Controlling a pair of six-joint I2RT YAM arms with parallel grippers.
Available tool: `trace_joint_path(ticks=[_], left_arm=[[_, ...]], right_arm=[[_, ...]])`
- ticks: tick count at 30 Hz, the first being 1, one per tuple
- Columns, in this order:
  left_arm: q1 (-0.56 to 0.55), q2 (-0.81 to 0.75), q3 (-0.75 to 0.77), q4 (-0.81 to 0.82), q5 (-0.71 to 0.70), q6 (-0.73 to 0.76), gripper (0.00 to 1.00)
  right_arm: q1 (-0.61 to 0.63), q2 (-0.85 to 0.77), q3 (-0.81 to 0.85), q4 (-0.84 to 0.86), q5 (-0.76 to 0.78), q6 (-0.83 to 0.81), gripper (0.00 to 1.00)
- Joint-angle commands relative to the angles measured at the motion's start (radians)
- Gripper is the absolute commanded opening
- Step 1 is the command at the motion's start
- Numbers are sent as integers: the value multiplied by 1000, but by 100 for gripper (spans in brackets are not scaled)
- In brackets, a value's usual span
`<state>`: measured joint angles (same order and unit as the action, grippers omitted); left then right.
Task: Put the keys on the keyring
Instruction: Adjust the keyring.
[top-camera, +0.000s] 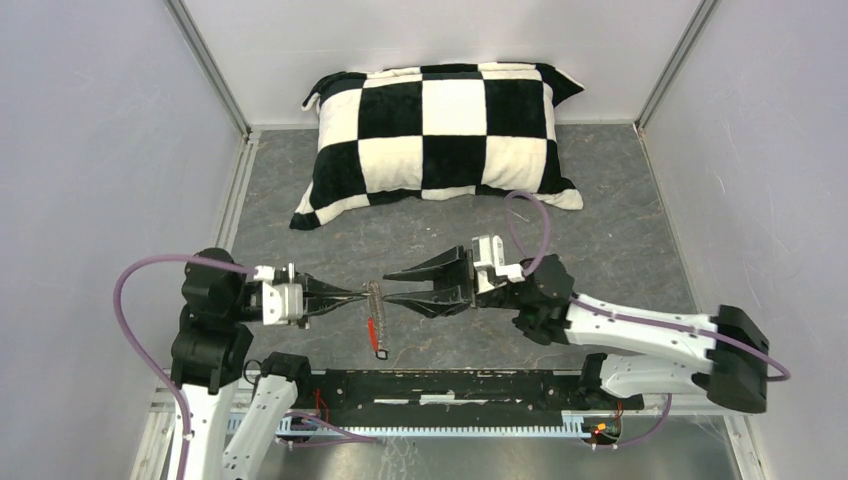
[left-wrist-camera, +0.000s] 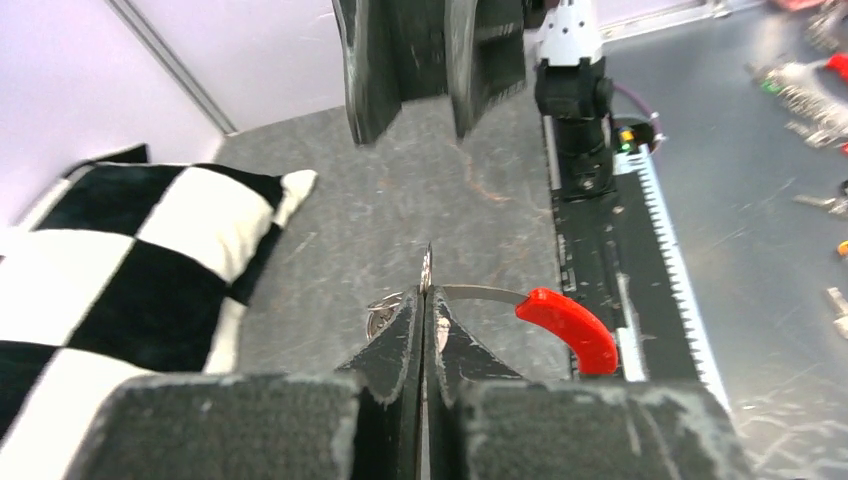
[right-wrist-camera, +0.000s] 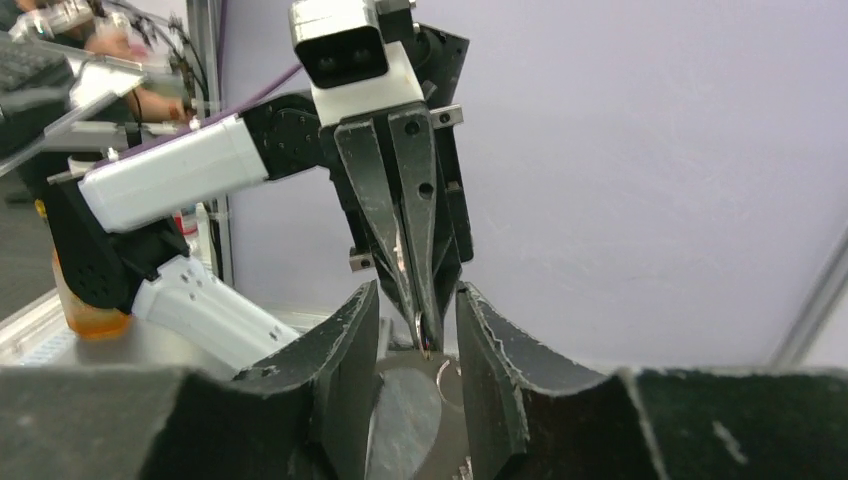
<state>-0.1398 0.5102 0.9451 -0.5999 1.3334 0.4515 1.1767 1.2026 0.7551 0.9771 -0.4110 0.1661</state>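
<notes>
Item: keyring, thin silvery wire with a glossy curved red section, long axis pointing away from the pillow. Your left gripper fingers pinched it; your right gripper fingers stood spread.

Left arm: rises from the near-left base, elbow folded, wrist level and pointing right toward the table's middle.
Left gripper: fingers pressed flat together, pinched on the keyring at their tips.
Right arm: reaches in from the near-right base, forearm low, wrist tilted upward and pointing left.
Right gripper: jaws parted, one finger on each side of the left gripper's tips, facing them tip to tip.
</notes>
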Motion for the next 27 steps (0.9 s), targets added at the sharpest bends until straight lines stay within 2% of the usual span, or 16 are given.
trace_joint_path(ticks=[1, 7, 14, 18, 22, 25, 27], left_arm=[[0, -27, -3, 7, -54, 169, 2], [0, -19, 4, 10, -38, 214, 2], [0, 5, 9, 11, -66, 216, 2], [0, 7, 0, 11, -86, 220, 2], [0, 4, -6, 12, -96, 225, 2], [0, -2, -5, 11, -91, 233, 2], [0, -13, -8, 8, -80, 248, 2]], right_arm=[[-15, -112, 97, -338, -56, -154, 41], [-17, -15, 420, -876, -141, -334, 39], [13, 122, 697, -1318, -36, -517, 38], [49, 164, 788, -1440, 42, -572, 37], [70, 166, 803, -1460, 71, -585, 35], [79, 181, 836, -1491, 95, -589, 29], [85, 180, 841, -1494, 122, -595, 28]])
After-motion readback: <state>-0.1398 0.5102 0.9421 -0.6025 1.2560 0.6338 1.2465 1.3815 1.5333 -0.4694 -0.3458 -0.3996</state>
